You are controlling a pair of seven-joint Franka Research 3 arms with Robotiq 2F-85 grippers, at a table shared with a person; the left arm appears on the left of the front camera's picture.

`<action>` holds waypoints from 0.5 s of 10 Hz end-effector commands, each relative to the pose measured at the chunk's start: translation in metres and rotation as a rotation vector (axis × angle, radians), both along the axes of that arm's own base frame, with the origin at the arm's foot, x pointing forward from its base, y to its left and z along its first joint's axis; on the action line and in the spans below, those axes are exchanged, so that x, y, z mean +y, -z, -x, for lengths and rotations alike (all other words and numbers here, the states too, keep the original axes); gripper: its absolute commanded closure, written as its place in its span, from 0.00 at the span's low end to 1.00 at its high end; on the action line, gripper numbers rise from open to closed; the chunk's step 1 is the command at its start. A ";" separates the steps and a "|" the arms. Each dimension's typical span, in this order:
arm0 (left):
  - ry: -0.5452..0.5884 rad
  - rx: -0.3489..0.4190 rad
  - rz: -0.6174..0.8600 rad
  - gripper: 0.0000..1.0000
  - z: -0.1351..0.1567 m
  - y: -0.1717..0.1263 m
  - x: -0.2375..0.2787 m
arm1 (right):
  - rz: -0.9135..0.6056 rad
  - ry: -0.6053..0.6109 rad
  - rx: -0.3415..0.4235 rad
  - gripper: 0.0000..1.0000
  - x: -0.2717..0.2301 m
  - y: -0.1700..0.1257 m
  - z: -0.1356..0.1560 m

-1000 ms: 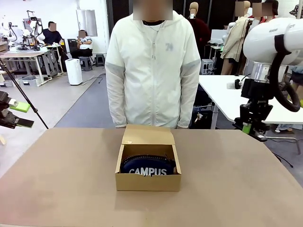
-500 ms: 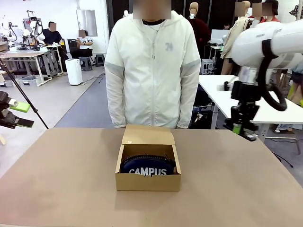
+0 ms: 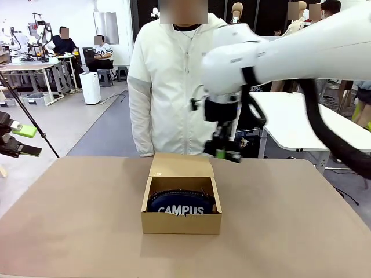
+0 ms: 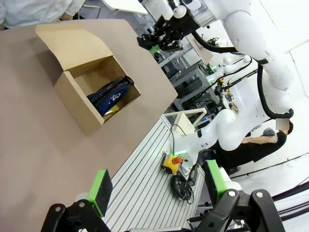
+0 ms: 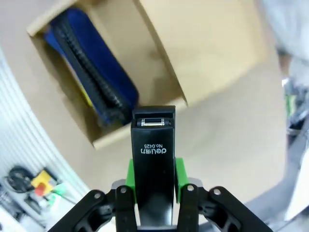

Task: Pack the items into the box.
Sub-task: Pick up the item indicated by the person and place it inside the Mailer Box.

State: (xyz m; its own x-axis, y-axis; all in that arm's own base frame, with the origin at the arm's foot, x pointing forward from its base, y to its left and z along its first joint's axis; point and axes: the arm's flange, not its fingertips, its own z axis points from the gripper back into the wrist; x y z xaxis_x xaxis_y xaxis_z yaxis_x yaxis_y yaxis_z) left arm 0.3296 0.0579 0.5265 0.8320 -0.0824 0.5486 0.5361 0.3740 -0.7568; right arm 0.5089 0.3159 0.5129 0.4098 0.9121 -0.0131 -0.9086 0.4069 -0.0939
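Observation:
The brown cardboard box (image 3: 181,223) stands open in the middle of the table, its flap lid lying back toward the person. Inside it lies the navy "CAMPUS" pencil case (image 3: 181,204). My right gripper (image 3: 224,149) hangs just above the box's far right corner, shut on the black stapler (image 5: 153,140), which sticks out between the green pads. Below the stapler, the right wrist view looks down on the box (image 5: 145,58) and the pencil case (image 5: 91,72). My left gripper (image 3: 17,139) waits open off the table's left edge. The left wrist view has the box (image 4: 72,94) far from its fingers.
A person in a white jacket (image 3: 185,87) stands at the far edge of the table, arms hanging down. The brown tabletop (image 3: 75,220) is bare on both sides of the box. Other tables and seated people are far behind.
My right arm has swung from the far right across to the box's far right corner, carrying the stapler. The left arm, box and pencil case have not moved.

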 end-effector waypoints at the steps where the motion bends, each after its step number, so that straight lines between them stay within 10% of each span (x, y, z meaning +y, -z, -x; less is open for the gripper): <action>1: 0.015 -0.012 -0.001 0.00 0.002 0.000 0.003 | -0.003 -0.238 -0.095 1.00 0.038 0.007 -0.014; 5: 0.015 -0.012 -0.001 0.00 0.002 0.000 0.003 | -0.049 -0.403 -0.028 1.00 0.080 0.060 -0.025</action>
State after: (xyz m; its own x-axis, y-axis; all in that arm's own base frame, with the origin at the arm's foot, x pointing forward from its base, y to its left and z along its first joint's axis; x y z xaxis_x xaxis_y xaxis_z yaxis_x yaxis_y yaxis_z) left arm 0.3295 0.0581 0.5264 0.8320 -0.0819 0.5487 0.5359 0.3744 -0.7567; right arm 0.5253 0.4011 0.4519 0.0415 0.9987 0.0296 -0.9928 0.0446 -0.1113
